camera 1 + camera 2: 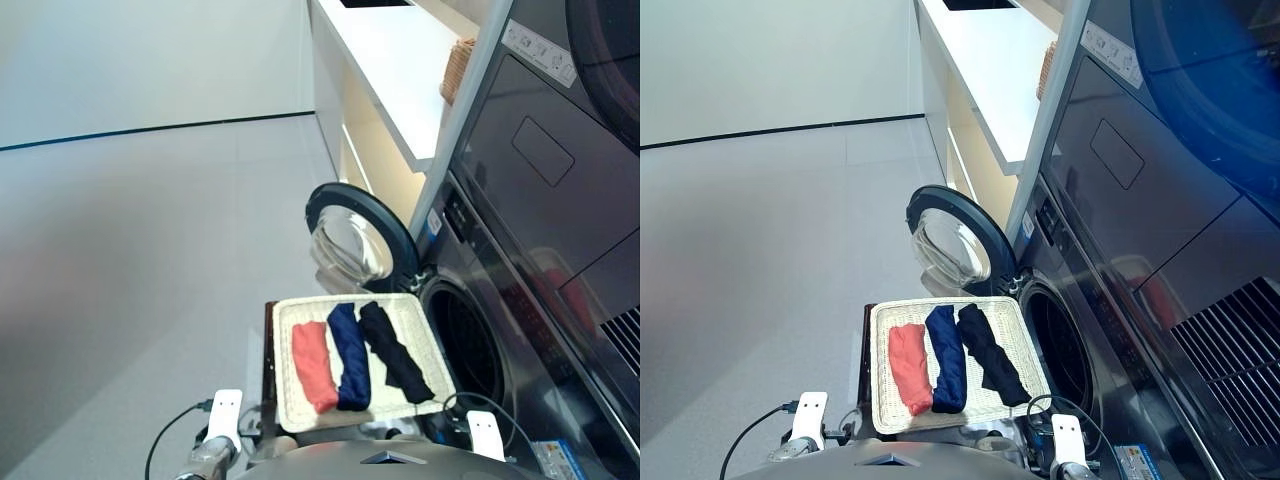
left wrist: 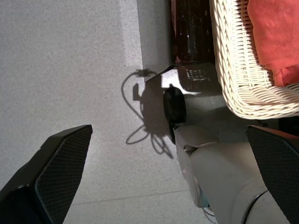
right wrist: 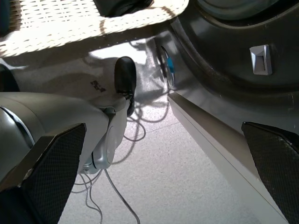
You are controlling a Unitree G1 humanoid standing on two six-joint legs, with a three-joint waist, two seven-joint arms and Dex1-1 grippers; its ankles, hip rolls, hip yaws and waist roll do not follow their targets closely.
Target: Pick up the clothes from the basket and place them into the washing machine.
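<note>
The cream wicker basket [image 1: 415,325] sits on a dark stand in front of me, holding the clothes side by side: a coral red roll [image 1: 313,366], a navy roll [image 1: 349,356] and a black roll [image 1: 392,350]. To its right the washing machine [image 1: 525,335] shows its dark drum opening [image 1: 470,340], and its round door [image 1: 352,236] is swung open behind the basket. My left gripper [image 2: 168,163] hangs open over the floor, beside the basket's near-left corner [image 2: 233,70]. My right gripper [image 3: 163,163] is open low down, by the basket's near-right corner and the machine's front.
A dark appliance [image 1: 560,150] is stacked above the washing machine. A white counter [image 1: 390,60] runs along the back with a small tan wicker basket [image 1: 458,68] on it. Cables [image 3: 117,186] trail on the grey floor below my arms.
</note>
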